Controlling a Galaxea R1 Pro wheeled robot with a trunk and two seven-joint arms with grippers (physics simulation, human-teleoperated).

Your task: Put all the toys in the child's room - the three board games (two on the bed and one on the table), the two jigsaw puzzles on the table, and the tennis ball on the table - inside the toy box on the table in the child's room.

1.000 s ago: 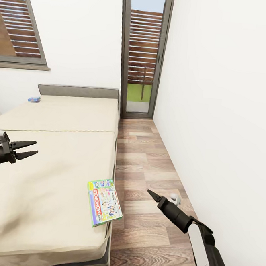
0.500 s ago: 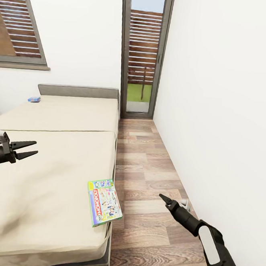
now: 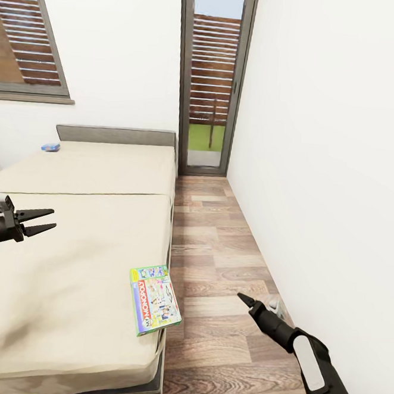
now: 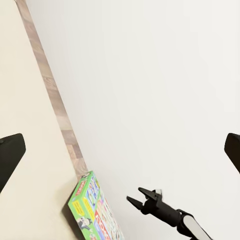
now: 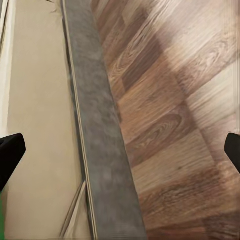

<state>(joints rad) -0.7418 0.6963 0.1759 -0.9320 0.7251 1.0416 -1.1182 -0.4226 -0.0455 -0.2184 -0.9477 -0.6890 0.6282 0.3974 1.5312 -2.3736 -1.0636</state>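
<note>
Both end effectors, left (image 3: 44,220) and right (image 3: 243,298), are open and empty; the green Monopoly box (image 3: 154,299) lies between them, overhanging the bed (image 3: 66,257) edge, probably easy to grasp.

The bed (image 3: 75,222) carries a broad bare mattress surface; the left gripper (image 3: 47,221), jaws parted, hangs above it with open room on all sides. One obstruction lies at the mattress's near right edge: the green board game (image 3: 154,299), lying flat, one corner overhanging the bed edge. A small blue board game (image 3: 50,146) sits far off by the headboard (image 3: 116,135). Between bed and right wall (image 3: 333,143) runs a narrow strip of wooden floor (image 3: 216,246), unobstructed up to the glass door (image 3: 211,79). The right gripper (image 3: 243,298) occupies this strip, close to the wall, well apart from the green board game.
</note>
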